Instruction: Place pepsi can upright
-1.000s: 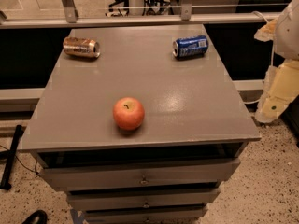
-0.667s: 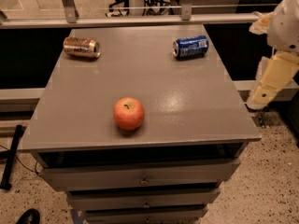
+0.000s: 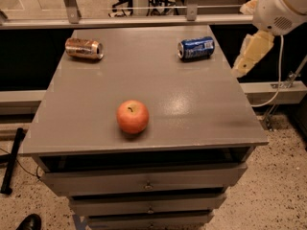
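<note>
The pepsi can is blue with white lettering and lies on its side at the far right of the grey table top, its silver top facing left. My gripper is cream-coloured and hangs off the table's right edge, to the right of the can and apart from it, pointing down and left. It holds nothing that I can see. The white arm reaches in from the top right corner.
A gold-brown can lies on its side at the far left. A red apple sits near the front middle. Drawers are under the top. A rail runs behind the table. A white cable hangs at the right.
My gripper and arm have moved back along the table's right side, closer to the pepsi can. The cans and the apple have not moved.
</note>
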Robot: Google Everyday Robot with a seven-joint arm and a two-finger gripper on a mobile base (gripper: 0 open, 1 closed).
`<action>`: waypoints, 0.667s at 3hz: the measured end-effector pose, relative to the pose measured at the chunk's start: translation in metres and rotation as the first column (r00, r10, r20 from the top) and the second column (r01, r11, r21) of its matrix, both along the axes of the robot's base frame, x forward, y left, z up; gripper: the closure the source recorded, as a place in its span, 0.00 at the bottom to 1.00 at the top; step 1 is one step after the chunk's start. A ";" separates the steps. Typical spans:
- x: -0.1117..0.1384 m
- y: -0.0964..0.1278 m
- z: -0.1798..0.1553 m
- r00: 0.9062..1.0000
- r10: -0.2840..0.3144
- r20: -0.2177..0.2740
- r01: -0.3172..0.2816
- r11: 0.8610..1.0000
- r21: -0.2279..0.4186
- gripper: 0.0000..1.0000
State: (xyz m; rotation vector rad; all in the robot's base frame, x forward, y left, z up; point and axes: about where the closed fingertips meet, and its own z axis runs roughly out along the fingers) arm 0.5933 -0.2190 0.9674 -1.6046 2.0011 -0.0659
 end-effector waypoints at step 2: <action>0.054 -0.003 0.000 0.999 -0.002 0.049 -0.001 0.998 0.063 0.00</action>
